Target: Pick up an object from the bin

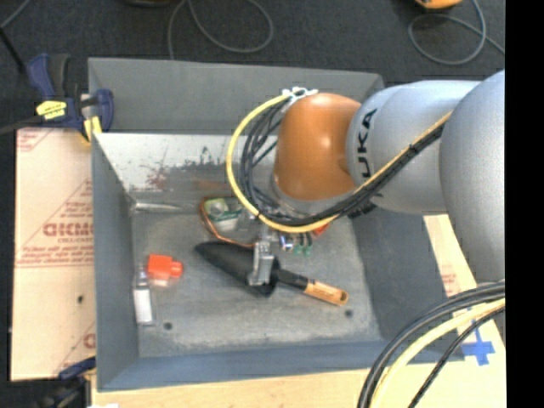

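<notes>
A black spatula-like tool (pixel 221 259) lies flat on the bin's floor, about mid-floor and a little toward the near wall. Its broad, dark, matte blade tapers to a point at the left. Its thin black neck runs right and slightly toward the near wall, ending in a short tan-orange handle that looks like wood. The gripper (pixel 262 275) comes down from under the arm's wrist as a narrow silvery metal piece. Its silvery-grey lower end sits right at the place where the blade narrows into the neck, touching the tool or just above it. Whether the gripper is spread or closed there cannot be told from this angle, nor whether the tool is caught in it.

Just behind the blade, toward the far wall, a round thing with a copper-coloured rim (pixel 219 212) and a pale greenish middle is partly hidden under the wrist and its looped yellow and black cables. Small green bits (pixel 299 246) show at the wrist's lower edge, to the right of the gripper; what they belong to is unclear.

Well to the left of the blade sits a small orange block (pixel 164 268), boxy and smooth. Just beside it, nearer the left wall, a little pale bottle or vial (pixel 143 300) lies on its side, lengthwise toward the near wall. The grey metal bin (pixel 170 164) has a dull, speckled floor and a scuffed sloping far wall marked with dark and reddish flecks.
</notes>
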`<control>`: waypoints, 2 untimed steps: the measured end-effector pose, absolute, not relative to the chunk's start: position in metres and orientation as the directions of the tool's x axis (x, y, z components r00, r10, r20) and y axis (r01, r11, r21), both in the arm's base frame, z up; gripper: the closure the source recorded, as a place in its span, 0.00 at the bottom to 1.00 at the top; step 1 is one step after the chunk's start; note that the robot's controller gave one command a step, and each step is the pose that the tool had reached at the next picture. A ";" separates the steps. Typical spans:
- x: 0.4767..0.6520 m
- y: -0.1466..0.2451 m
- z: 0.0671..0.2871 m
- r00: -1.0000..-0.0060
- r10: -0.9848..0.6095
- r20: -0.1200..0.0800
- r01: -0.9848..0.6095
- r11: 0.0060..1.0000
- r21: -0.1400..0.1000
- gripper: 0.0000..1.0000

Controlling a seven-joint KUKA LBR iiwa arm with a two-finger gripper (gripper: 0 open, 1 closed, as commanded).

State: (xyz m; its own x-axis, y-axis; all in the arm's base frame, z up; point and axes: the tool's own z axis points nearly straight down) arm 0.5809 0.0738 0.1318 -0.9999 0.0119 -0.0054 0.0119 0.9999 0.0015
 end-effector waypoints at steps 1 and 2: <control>0.572 0.080 0.132 -0.997 -0.079 -0.020 -0.079 0.997 0.000 0.00; 0.591 0.065 0.080 -0.974 -0.224 -0.012 -0.224 0.975 -0.001 1.00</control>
